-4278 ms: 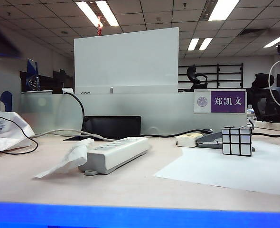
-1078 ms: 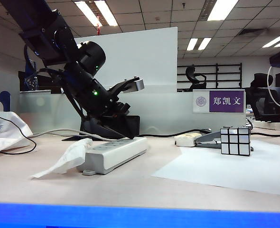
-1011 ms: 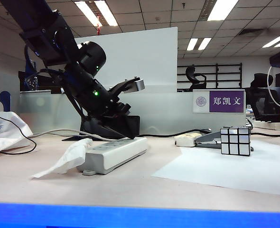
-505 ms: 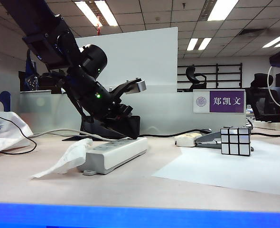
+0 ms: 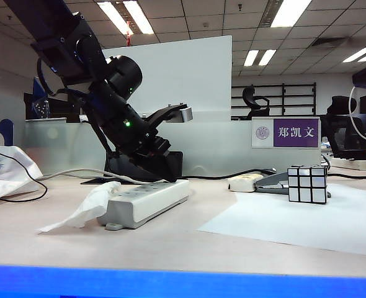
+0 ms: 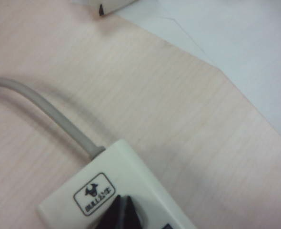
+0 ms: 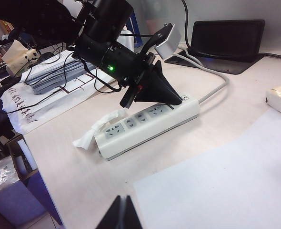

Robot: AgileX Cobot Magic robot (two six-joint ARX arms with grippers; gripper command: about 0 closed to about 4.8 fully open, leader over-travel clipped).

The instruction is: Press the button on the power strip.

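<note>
- The left claw [image 5: 164, 169], fingers pressed together into one dark wedge and grasping nothing, sits on the cable end of the power strip [image 5: 147, 200]; over the last second it has kept its tip there, only rocking a little, while four seconds back only a blurred bit of its arm was in view, away from the strip.
- The power strip has slid slightly since then, which suggests the press is landing now or has just landed.
- The right claw [image 7: 122, 214] hangs well apart above the white paper sheet [image 7: 235, 181], its fingers also closed and empty.
- The power strip lies flat on the surface [image 5: 189, 245], sockets up, its long axis running diagonally from the crumpled tissue [image 5: 84, 208] near the camera to the far cable [image 6: 45, 112] end.
- The tip [image 6: 121, 214] rests just past the logo [image 6: 95, 193].
</note>
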